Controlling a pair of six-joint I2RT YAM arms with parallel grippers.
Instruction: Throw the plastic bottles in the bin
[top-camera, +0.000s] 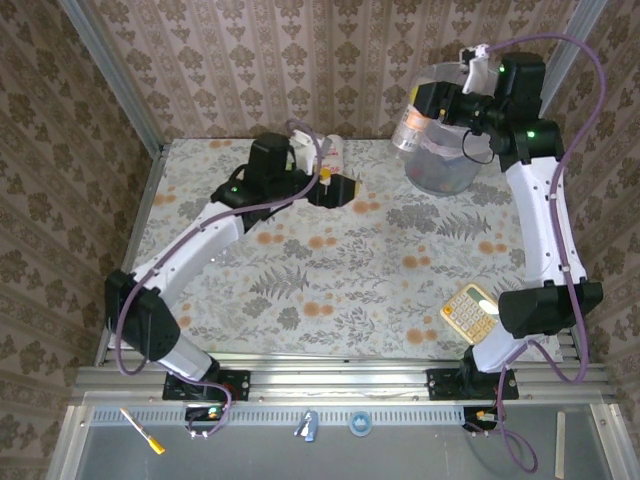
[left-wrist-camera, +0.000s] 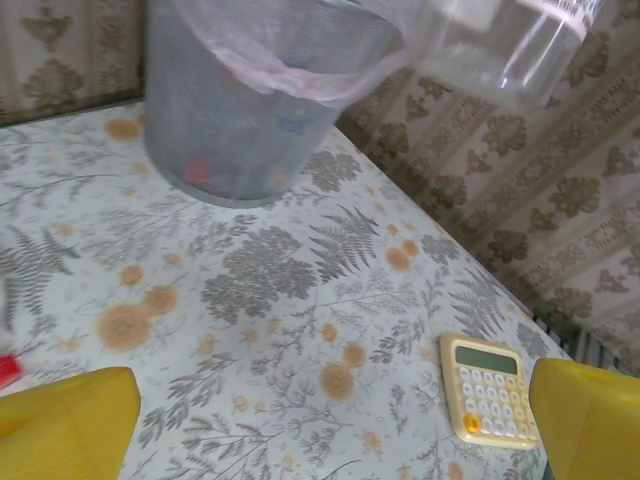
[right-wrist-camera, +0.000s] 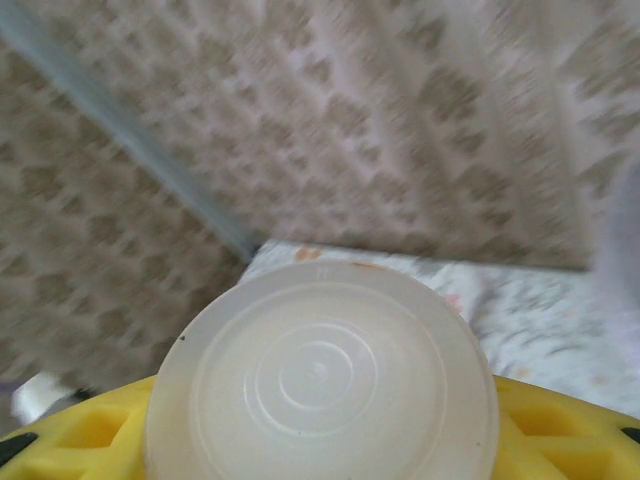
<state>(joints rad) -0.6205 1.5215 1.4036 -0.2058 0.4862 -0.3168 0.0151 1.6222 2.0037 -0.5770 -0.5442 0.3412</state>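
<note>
Right gripper (right-wrist-camera: 322, 445) clamps clear bottle (right-wrist-camera: 320, 370), round translucent base.

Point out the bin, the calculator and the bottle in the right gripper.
bin (left-wrist-camera: 222, 142), left wrist view, its grey side wall.
calculator (left-wrist-camera: 492, 402), left wrist view, its keypad.
bottle (right-wrist-camera: 320, 392), right wrist view, its round base.

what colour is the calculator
The calculator is beige with one orange key; clearest in the left wrist view.
</note>
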